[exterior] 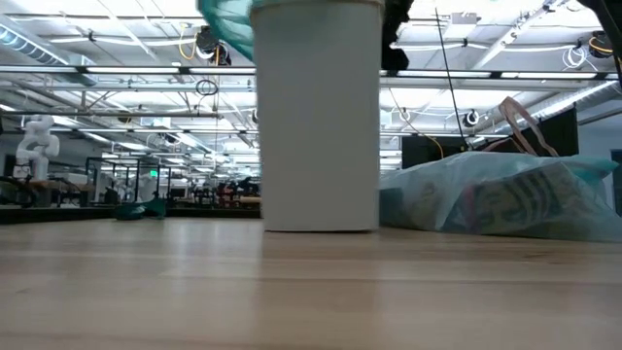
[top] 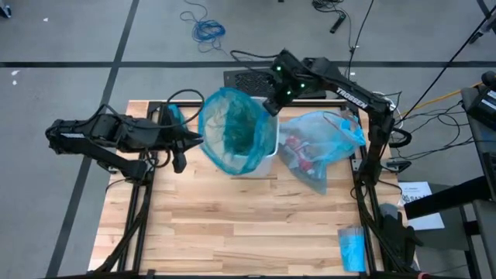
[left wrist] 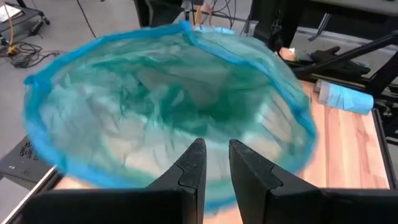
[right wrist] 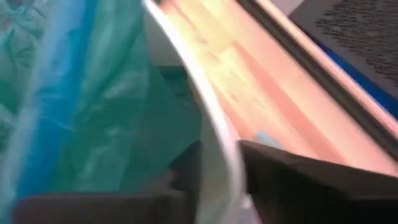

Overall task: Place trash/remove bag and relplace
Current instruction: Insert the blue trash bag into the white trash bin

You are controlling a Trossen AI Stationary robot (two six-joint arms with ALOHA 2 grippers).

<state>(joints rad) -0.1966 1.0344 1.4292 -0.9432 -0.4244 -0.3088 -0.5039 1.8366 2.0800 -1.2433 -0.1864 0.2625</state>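
Counter (top: 232, 232), wood. Bin (exterior: 319, 117) at centre, fresh teal liner (top: 232, 128) draped over its rim. Full bag (top: 322, 147), trash inside, lies just beside bin. Right tool (right wrist: 217, 168) straddles bin's rim, fingers either side, still closing. Left tool (left wrist: 214, 165) near bin's opposite side, fingers narrowly parted, empty. Judgement: tuck liner evenly around rim, steady bin.

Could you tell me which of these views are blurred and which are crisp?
Right wrist view: smeared throughout, the bin rim a soft streak. Left wrist view: the green liner slightly soft, the fingers sharper. High view: crisp. Low view: the bin sharp, ceiling lights glaring behind it.
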